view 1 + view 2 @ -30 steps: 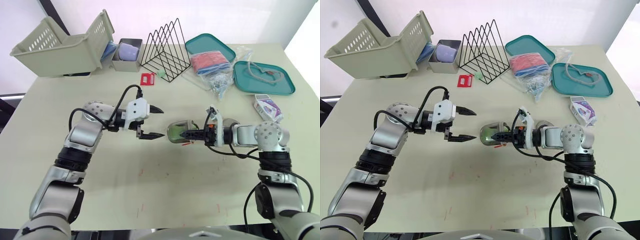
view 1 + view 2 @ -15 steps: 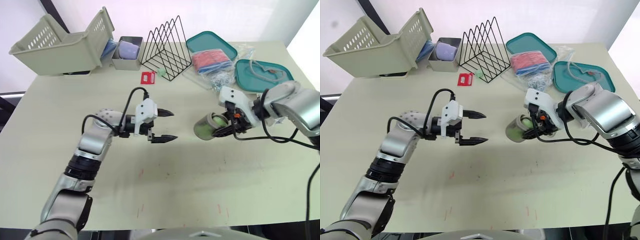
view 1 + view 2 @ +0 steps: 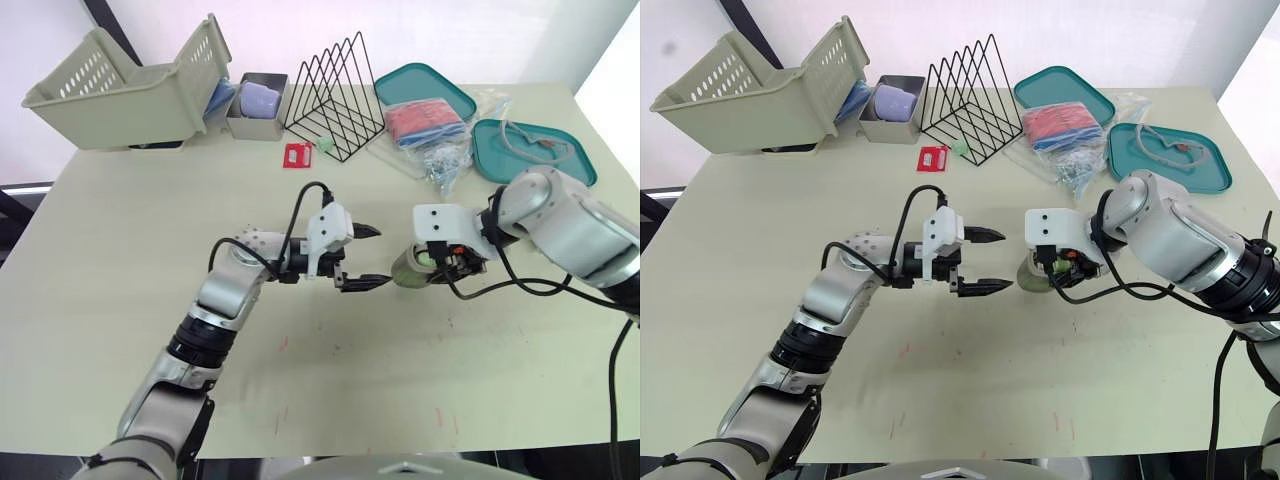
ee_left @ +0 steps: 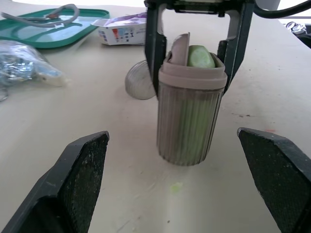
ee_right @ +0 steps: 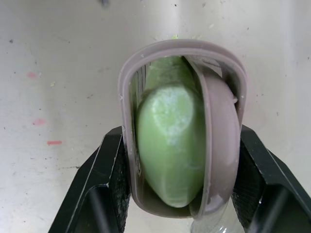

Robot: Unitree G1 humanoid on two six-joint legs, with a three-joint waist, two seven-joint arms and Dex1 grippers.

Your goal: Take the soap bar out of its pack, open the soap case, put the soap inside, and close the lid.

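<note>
The soap case (image 3: pixel 408 268) now is held upright above the middle of the surface instead of being held on its side. The right claw (image 5: pixel 181 141) is clenched around its walls. The green soap (image 5: pixel 167 145) sits inside, and the lid (image 4: pixel 179 46) is ajar at the mouth. The left claw (image 3: pixel 376 257), fingers spread wide, has closed in just beside the case, probably to press the lid shut.

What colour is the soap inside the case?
The soap in the case is pale green; the right wrist view shows it best.
</note>
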